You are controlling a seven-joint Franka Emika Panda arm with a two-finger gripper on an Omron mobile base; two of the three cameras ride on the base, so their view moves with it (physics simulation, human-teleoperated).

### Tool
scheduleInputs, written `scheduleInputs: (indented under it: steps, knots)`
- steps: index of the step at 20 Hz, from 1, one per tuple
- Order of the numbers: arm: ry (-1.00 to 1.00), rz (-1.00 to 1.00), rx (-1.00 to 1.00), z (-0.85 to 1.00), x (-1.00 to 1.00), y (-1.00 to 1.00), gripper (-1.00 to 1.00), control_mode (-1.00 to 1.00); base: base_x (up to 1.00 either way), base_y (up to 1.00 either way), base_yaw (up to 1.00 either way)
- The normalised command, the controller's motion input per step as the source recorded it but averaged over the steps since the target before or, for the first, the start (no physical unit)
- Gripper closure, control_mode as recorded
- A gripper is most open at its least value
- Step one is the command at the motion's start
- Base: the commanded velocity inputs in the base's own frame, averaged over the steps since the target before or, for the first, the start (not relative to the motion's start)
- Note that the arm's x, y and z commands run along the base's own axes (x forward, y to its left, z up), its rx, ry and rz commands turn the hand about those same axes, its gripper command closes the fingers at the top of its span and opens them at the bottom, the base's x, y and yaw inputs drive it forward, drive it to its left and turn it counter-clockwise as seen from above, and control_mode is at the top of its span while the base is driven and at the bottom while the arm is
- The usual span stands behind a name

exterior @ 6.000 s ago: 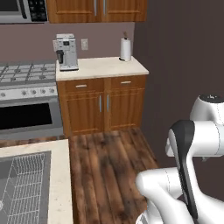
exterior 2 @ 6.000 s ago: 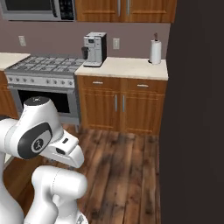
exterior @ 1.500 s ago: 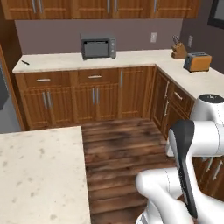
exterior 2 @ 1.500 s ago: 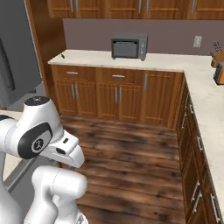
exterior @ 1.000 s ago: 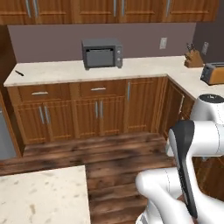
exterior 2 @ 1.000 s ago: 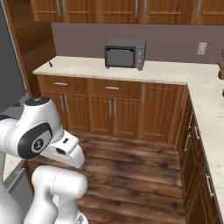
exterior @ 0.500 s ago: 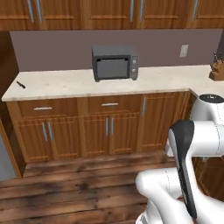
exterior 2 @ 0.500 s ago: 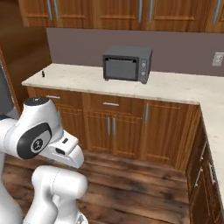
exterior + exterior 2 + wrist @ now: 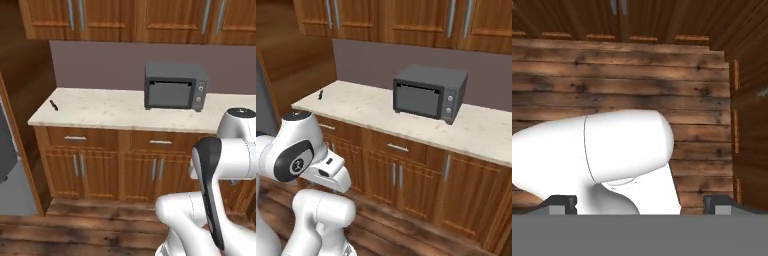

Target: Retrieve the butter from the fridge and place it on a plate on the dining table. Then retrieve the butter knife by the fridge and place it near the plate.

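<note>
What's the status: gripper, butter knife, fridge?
Gripper open, empty, aimed at the wood floor. Small slim dark butter knife lying on the beige speckled wall counter, far left end. Grey fridge edge at left. Grey toaster oven well clear of knife.

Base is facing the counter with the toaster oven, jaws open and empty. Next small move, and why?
Probably keep turning the base left toward the fridge. Its grey side sits only at the left edge of the left base view, and butter comes first. The butter knife lies at the left end of the counter, left of the toaster oven; leave it for later. The gripper points down at the wood floor, holding nothing.
</note>
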Motion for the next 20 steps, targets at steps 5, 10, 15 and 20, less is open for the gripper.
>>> scheduleInputs:
  steps: [5,10,15,20]
  knots:
    - [0.00,0.00,0.00,0.00,0.00,0.00,-1.00,1.00,1.00,0.20,0.44]
    - [0.00,0.00,0.00,0.00,0.00,0.00,-1.00,1.00,0.86,0.73,0.29]
    - [0.00,0.00,0.00,0.00,0.00,0.00,-1.00,1.00,0.51,0.85,0.00]
    - [0.00,0.00,0.00,0.00,0.00,0.00,-1.00,1.00,0.66,0.58,-0.05]
